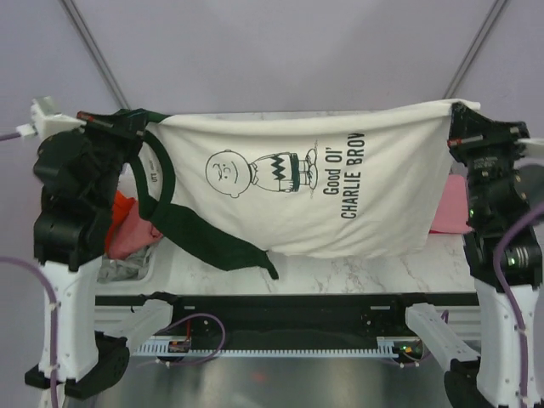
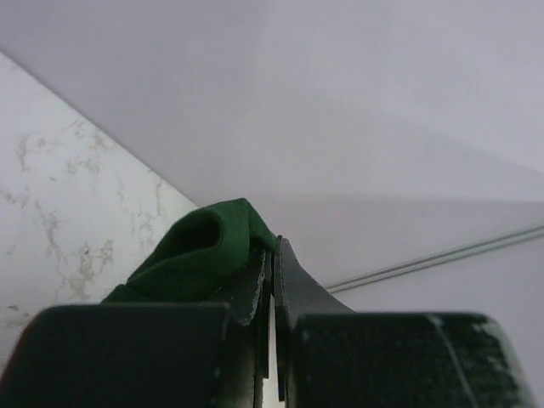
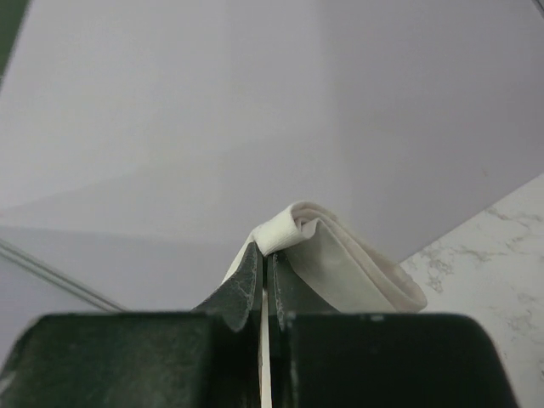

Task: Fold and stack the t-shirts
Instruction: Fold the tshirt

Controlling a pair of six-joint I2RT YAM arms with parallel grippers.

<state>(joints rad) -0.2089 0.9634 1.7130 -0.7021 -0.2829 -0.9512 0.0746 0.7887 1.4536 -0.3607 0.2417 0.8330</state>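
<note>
I'm watching the L pincer [image 2: 272,248] clamping shut on a bunched dark green sleeve fold [image 2: 204,251]; it's part of the large cream cloth t-shirt w/ black cartoon print [image 1: 340,187]. The R pincer [image 3: 268,248] is pinching the shirt's rolled cream hem corner [image 3: 340,259], jaws together on the cloth w/ only a thin slit showing. In the top view the shirt is hanging stretched between both pincers, lifted over the white marble tabletop [image 1: 357,276]; the print is lying sideways, lettering running toward the R side; the near edge is sagging. The other dark green sleeve [image 1: 217,242] is drooping at the near L; can't tell if it's touching the tabletop. A plain pink t-shirt [image 1: 450,212] is lying on the tabletop at the R, partly covered by the cream one, just beside the R arm. On the L, an orange t-shirt [image 1: 125,206], a dusty-rose t-shirt [image 1: 136,236] and a grey t-shirt [image 1: 119,269] are sitting bunched together beside the L arm, partly hidden by it.
</note>
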